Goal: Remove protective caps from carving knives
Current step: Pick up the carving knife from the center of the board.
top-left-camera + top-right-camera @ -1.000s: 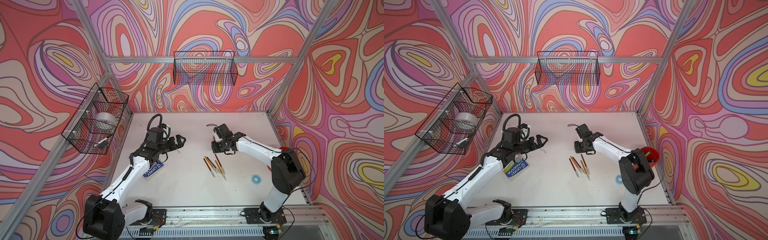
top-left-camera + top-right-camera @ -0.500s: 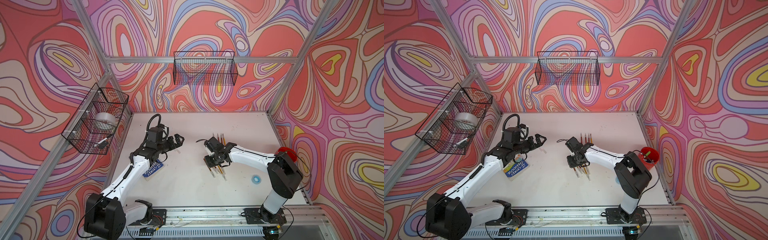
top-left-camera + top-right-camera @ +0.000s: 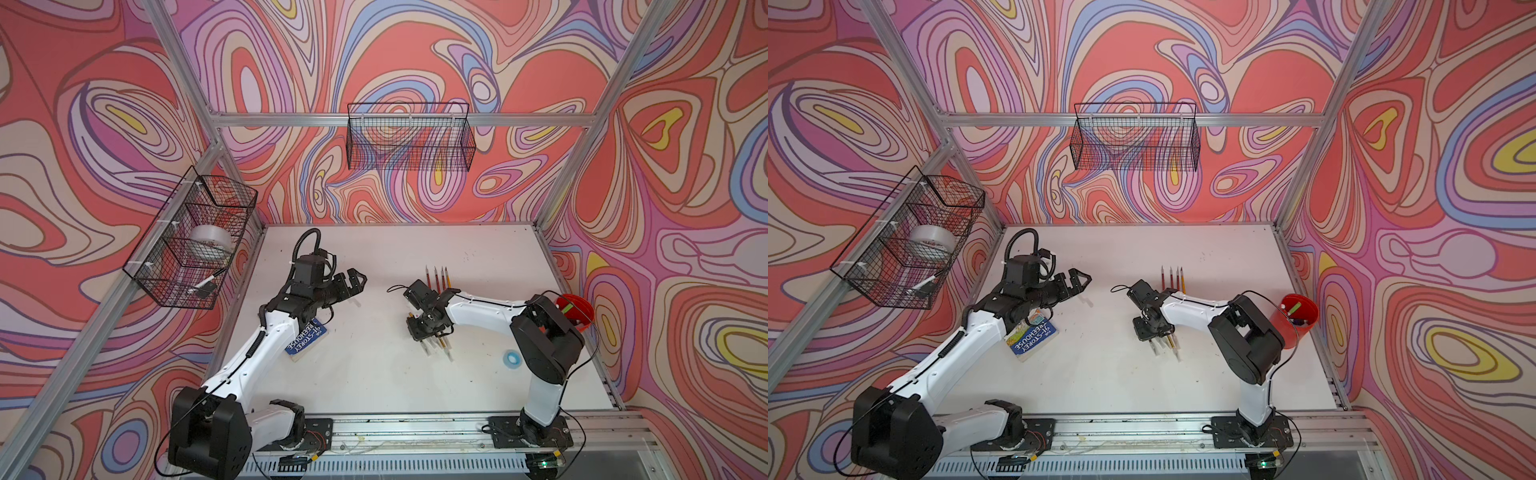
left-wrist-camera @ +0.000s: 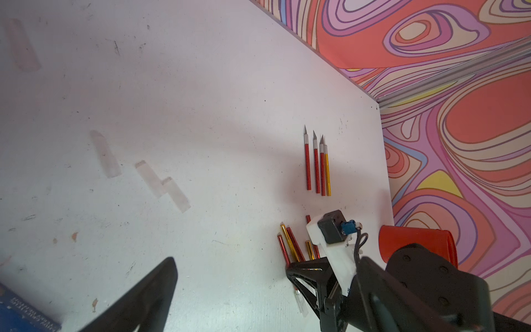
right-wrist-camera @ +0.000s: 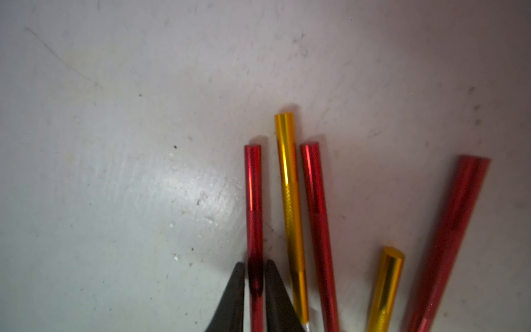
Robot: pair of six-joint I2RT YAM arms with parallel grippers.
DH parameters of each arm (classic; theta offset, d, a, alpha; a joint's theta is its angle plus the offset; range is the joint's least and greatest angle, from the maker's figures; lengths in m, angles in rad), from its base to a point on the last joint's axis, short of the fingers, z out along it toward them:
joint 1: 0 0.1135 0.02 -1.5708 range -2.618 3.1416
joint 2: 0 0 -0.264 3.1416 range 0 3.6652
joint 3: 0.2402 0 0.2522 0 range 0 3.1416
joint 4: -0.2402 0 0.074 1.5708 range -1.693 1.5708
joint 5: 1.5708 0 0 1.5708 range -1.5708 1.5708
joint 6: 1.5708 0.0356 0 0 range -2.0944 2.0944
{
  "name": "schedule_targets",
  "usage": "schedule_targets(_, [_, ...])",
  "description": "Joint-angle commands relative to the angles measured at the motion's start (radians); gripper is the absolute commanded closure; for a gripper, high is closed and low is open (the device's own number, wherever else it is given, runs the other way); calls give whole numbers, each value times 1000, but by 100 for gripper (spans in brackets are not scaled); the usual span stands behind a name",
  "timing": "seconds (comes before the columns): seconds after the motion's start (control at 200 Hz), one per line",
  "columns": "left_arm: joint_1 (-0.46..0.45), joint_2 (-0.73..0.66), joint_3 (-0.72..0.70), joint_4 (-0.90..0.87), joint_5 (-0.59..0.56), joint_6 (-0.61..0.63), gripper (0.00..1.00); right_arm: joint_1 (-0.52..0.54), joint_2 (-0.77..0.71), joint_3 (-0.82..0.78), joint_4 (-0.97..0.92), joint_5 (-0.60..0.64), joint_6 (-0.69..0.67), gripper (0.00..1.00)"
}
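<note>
Right end effector (image 5: 255,268): fingers slightly open on both sides of a red knife (image 5: 253,201). This knife lies flat on the desk (image 3: 374,374), outermost in a loose fan of five knives. In both top views, capped tips (image 3: 427,348) of this group stick out from under the end effector. Four bare-bladed knives (image 4: 316,166) lie in a tight row just behind the fan. Strips of tape lie scattered on the desk nearer the left arm. Left end effector (image 3: 354,281): fingers wide apart, raised off the desk.

You face swirled red-and-purple walls (image 3: 415,50), aluminium framing (image 3: 291,120), two black wire baskets (image 3: 409,137), and a scuffed white desk (image 3: 374,374).
</note>
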Motion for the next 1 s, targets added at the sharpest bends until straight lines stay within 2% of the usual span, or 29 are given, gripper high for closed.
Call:
schedule_targets(0.0, [9,3,26,-24,-8,-1,0,4,43,14,6,-1,-14,83])
schedule_targets(0.07, [10,3,26,-24,-8,0,0,5,51,23,4,-4,-20,83])
schedule_targets(0.285, [10,2,25,-29,-6,-1,0,10,82,62,10,-29,-40,92])
schedule_targets(0.481, [12,-9,22,-37,-6,1,0,12,90,100,19,-93,-46,98])
schedule_targets(0.781, [12,-39,1,-39,32,18,0,10,26,205,25,-216,-73,100])
schedule_targets(0.997, [12,-67,-43,-10,77,12,0,7,15,331,6,-229,-99,100])
